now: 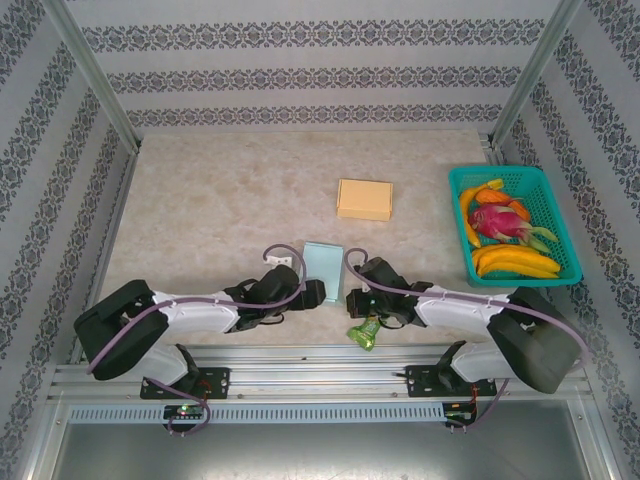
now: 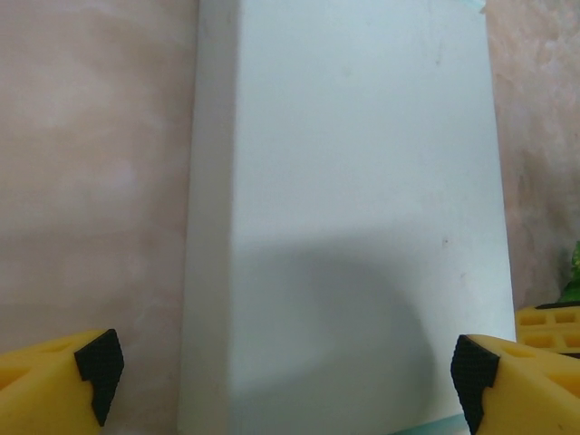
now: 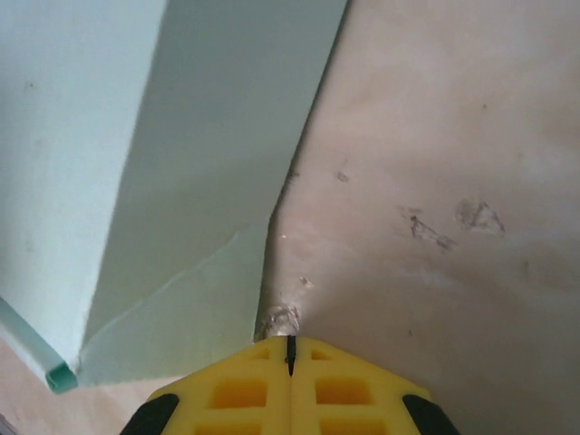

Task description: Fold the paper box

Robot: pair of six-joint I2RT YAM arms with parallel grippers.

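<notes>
Pale-green paper box [image 1: 323, 262] lies on the surface just ahead of my left claw [image 1: 314, 292] and right claw [image 1: 352, 298] from above; left wrist shows jaws wide astride it, holding nothing; right wrist shows that claw shut, empty, box ahead-left, so I fear a careless squeeze crushing it.

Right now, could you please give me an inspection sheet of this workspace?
Surface: beige marbled table, some scuff marks.
Job's things: pale teal paper box lying between the arms, one flap splayed.
Clutter: tan box mid-table; teal basket of fruit at right; green toy vegetable at the near edge.
Grippers: left gripper open, straddling the paper box; right gripper shut at its flap edge.
Cables: purple cables along both arms, looping near the box.
Surroundings: patterned walls, metal frame.
</notes>
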